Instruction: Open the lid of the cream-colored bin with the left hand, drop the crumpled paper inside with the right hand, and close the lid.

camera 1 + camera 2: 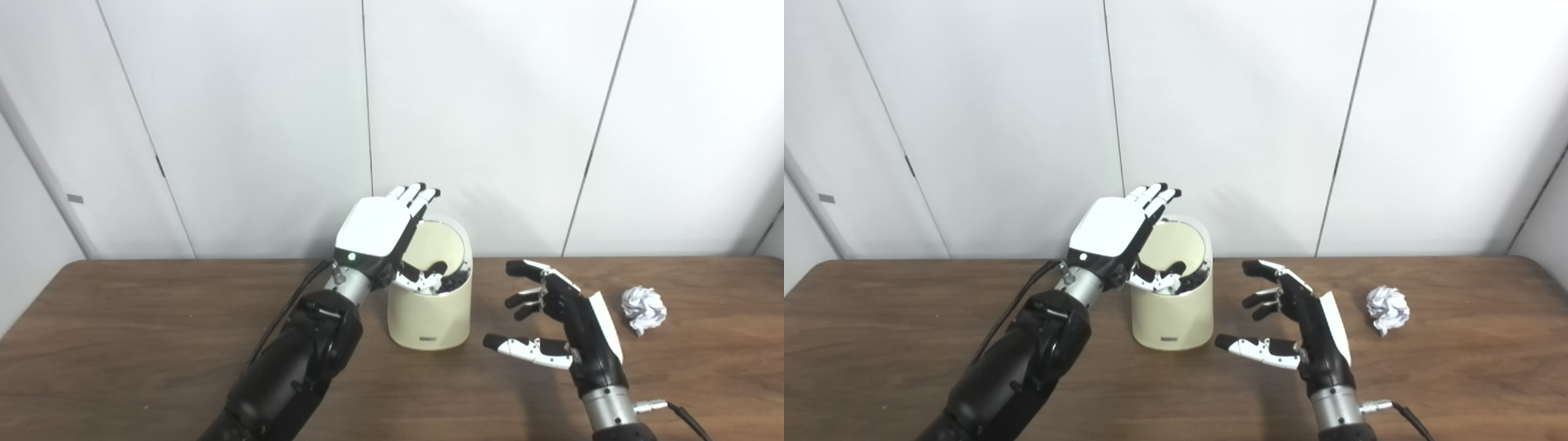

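Observation:
The cream-colored bin (429, 315) stands on the table at the middle back. Its lid (440, 244) is shut and lies in the rim, so the opening is covered. My left hand (376, 229) is at the bin's left rim with its fingers straight and apart along the lid's left edge and its thumb at the lid's front edge; it grips nothing. My right hand (563, 312) is open and empty, just right of the bin and above the table. The crumpled white paper (643, 308) lies on the table to the right of that hand, apart from it.
The brown wooden table (153, 343) runs the full width of the view. White wall panels (490, 122) stand close behind the bin. A cable (686, 416) trails from my right wrist.

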Controlling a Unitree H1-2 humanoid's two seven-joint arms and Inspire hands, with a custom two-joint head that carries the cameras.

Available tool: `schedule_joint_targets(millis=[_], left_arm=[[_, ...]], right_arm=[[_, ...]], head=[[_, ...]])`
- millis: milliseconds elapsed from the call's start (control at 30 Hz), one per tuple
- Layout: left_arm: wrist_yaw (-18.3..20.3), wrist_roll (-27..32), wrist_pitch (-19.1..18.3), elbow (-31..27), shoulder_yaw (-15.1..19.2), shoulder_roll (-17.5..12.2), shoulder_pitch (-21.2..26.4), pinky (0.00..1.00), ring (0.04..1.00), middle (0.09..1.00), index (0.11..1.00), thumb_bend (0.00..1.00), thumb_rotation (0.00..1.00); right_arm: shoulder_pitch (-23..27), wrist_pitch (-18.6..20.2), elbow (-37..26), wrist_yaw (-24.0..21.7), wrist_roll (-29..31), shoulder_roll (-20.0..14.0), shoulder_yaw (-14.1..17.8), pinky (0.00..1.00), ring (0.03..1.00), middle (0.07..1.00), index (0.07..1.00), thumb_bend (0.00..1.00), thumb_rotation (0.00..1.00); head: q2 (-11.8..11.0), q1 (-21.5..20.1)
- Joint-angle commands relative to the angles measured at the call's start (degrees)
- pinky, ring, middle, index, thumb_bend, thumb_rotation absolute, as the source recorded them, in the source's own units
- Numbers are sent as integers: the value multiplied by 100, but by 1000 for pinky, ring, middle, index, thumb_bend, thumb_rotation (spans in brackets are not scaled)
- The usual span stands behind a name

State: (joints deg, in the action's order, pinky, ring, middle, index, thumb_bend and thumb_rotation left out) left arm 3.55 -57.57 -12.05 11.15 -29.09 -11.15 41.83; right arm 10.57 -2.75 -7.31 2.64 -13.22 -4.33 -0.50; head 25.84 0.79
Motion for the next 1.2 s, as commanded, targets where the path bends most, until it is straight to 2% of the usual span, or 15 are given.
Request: schedule_joint_targets(millis=[0, 100, 267, 400, 500, 567, 667, 833, 933, 1067, 1167], left_arm=[[196, -133, -136, 7, 41, -108, 39, 791, 935, 966, 975, 957, 8], [242, -32, -221, -104, 172, -69, 22, 800, 942, 970, 981, 936, 27], [246, 763, -362, -428, 905, 222, -57, 761, 921, 954, 975, 875, 94], [10, 1342, -342, -682, 1477, 453, -118, 649, 848, 908, 936, 834, 160], [-260, 1761, -140, -758, 1800, 575, -174, 654, 845, 906, 923, 779, 190], [-439, 1916, -52, -772, 1930, 632, -199, 661, 841, 896, 923, 764, 206], [-776, 2211, 202, -708, 2122, 709, -258, 678, 836, 874, 922, 776, 147], [-1095, 2800, 562, -597, 2426, 847, -355, 753, 864, 875, 924, 767, 121], [-1088, 3134, 589, -648, 2576, 899, -467, 757, 872, 885, 921, 739, 149], [-986, 3522, 558, -771, 2692, 906, -675, 713, 861, 882, 906, 728, 196], [-810, 3999, 563, -934, 2796, 924, -921, 753, 885, 889, 909, 713, 217]], right_arm=[[162, -172, -113, 9, 62, -22, 8, 445, 557, 753, 711, 739, 58], [148, -125, -152, 12, 84, -4, 8, 446, 559, 753, 708, 740, 41], [134, -111, -168, 19, 62, -5, -6, 453, 569, 760, 712, 736, 53], [126, -120, -160, 19, 88, 4, -3, 458, 569, 763, 712, 733, 50], [120, -105, -155, 15, 80, 7, -12, 460, 570, 757, 712, 726, 43], [116, -87, -167, 14, 54, 8, -25, 463, 568, 726, 708, 722, 40], [111, -77, -182, 14, 9, -1, -50, 469, 567, 693, 708, 723, 48], [110, -74, -183, 23, 3, -1, -50, 471, 567, 701, 711, 721, 50], [102, -45, -204, 25, 22, 12, -35, 474, 570, 711, 712, 720, 45], [108, -92, -171, 32, 43, 8, -24, 470, 570, 726, 713, 715, 35], [112, -104, -162, 32, 45, -3, -20, 464, 571, 735, 713, 712, 36]], head=[[7, 7], [8, 9], [17, 14], [23, 27], [23, 31], [22, 36], [22, 36], [22, 36], [43, 40], [43, 47], [47, 55]])
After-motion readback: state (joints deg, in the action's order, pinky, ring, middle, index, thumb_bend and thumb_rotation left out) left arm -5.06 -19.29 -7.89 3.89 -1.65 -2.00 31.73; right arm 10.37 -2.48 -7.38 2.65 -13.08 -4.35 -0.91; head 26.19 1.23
